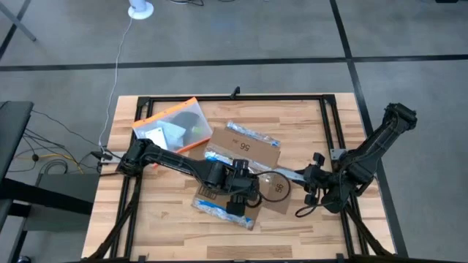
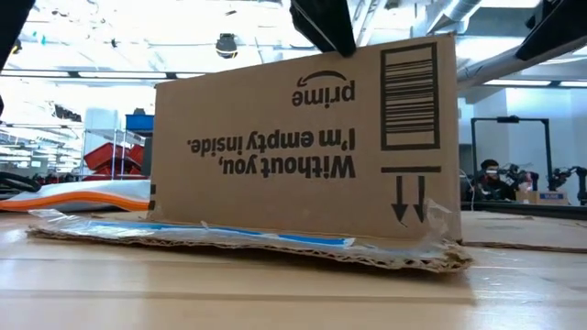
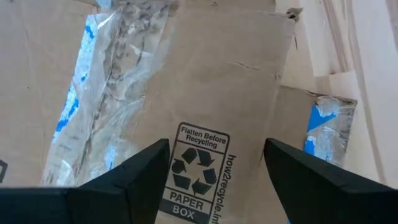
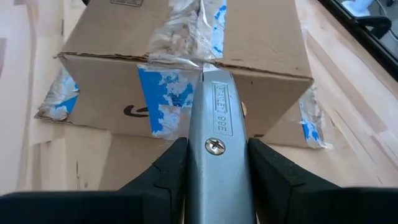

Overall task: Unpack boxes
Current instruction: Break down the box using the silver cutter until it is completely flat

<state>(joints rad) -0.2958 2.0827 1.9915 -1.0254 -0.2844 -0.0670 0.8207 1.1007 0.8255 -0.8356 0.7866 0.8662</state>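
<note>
1. Box (image 4: 186, 68): matt brown cardboard, glossy crinkled tape (image 4: 163, 99).
2. Knife (image 4: 215, 149): smooth, dull grey metal.
3. Table (image 1: 307, 124): pale wood, smooth.
4. Pouch (image 1: 172, 124): shiny clear plastic.

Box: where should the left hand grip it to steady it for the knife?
Top-down, across the side walls of the box, away from the knife. Its bottom faces up, flat and taped, and the flaps lie splayed on the table, too low to pinch. The left hand hangs open above it; whether its span fits is unclear.
</note>
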